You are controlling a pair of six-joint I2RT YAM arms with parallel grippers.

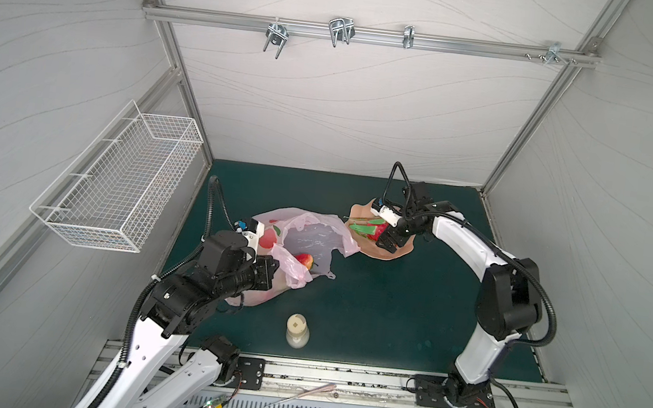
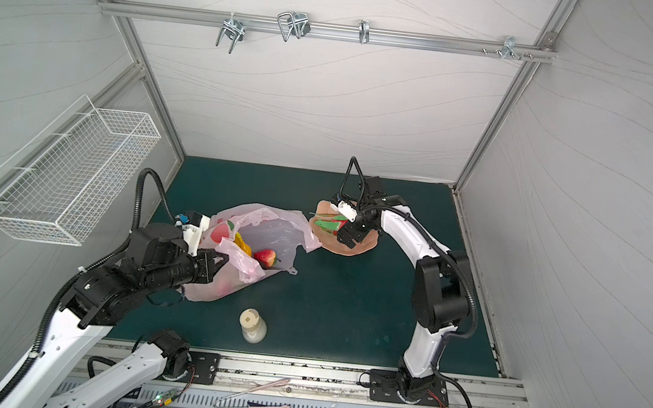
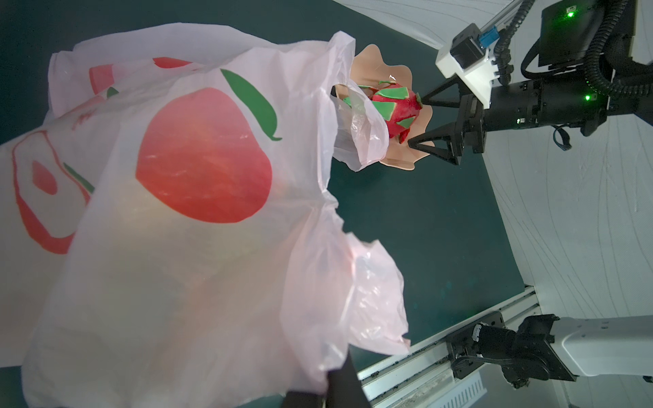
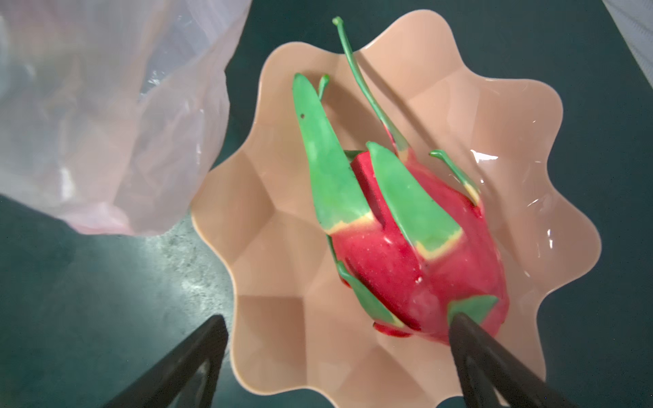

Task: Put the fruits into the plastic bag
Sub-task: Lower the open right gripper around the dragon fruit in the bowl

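The left gripper was clamped on the plastic bag at its eight-o'clock rim, lifting the mouth agape — an apple and a banana lay inside. At the bag's two o'clock, the right gripper hung with jaws spread wide astride a dragon fruit in the peach dish.

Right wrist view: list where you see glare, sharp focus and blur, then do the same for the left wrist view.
Right wrist view: dragon fruit sharp, small glare spots on the dish, a pale sheen on the mat, plastic bag soft. Left wrist view: the near bag is hazy low down; the far dish is crisp.
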